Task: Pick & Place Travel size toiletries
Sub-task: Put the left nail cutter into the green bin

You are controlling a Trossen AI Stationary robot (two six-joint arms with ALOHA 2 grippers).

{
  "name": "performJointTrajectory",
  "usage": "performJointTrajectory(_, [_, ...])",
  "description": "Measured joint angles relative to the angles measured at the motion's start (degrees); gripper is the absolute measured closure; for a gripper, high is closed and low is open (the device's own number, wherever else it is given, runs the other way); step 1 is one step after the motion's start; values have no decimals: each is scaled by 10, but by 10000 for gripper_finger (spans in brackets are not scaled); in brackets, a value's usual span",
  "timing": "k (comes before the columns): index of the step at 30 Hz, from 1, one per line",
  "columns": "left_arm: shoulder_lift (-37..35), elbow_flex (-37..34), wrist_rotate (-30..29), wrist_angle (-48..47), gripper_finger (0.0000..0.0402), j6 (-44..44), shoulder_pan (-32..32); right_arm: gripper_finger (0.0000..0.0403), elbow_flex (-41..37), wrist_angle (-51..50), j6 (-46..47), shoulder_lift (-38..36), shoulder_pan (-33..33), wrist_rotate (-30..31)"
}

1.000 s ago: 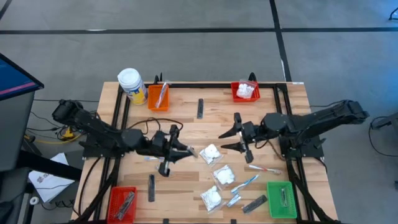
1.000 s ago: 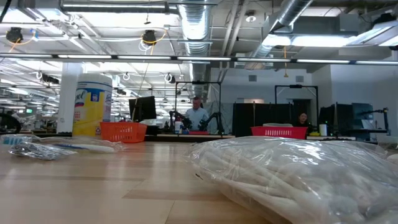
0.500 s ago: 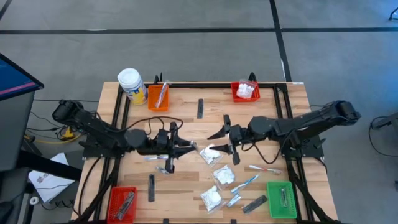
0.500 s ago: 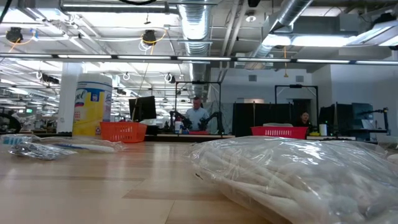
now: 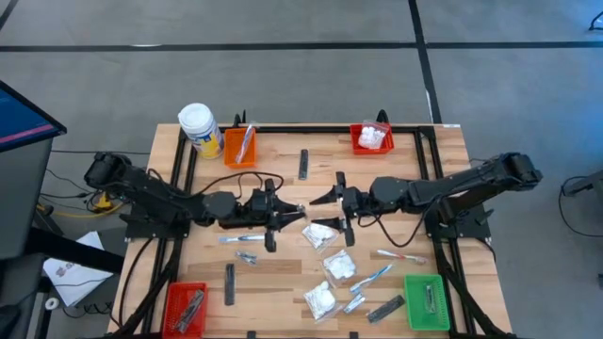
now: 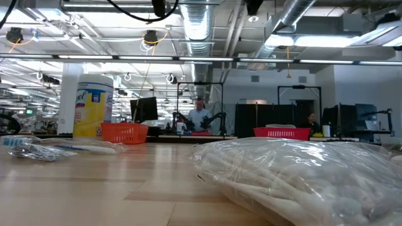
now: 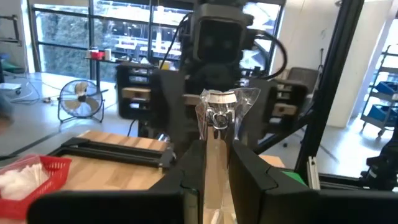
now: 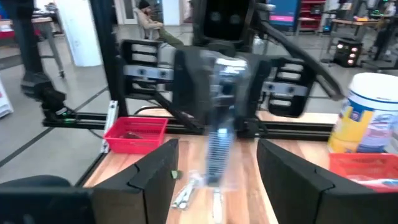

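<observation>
Between both arms, a clear-wrapped nail clipper points lengthwise toward the right gripper (image 5: 332,206).

Left pincer (image 5: 288,211) clamped, right pincer (image 5: 327,210) spread wide, tips facing mid-table, both arms outstretched.

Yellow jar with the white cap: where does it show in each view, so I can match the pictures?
High view: yellow jar at the table's top-left corner, beside the orange bin.
Low view: jar at left, orange bin just right of it.
Left wrist view: not in it.
Right wrist view: jar at the right edge, bin below it.
Shared landmark: the orange bin.
</observation>
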Motion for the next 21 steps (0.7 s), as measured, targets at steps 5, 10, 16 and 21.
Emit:
performJointTrajectory(5, [5, 0, 0, 5, 359, 13, 2, 183, 0, -1, 1, 0, -6, 0])
performJointTrajectory(10, [27, 0, 1, 42, 365, 30, 2, 183, 0, -3, 8, 0, -6, 0])
performJointTrajectory(16, [47, 0, 20, 89, 365, 51, 2, 183, 0, -7, 15, 0, -6, 0])
performJointTrajectory(21, [47, 0, 27, 101, 365, 63, 2, 184, 0, -10, 17, 0, -6, -2])
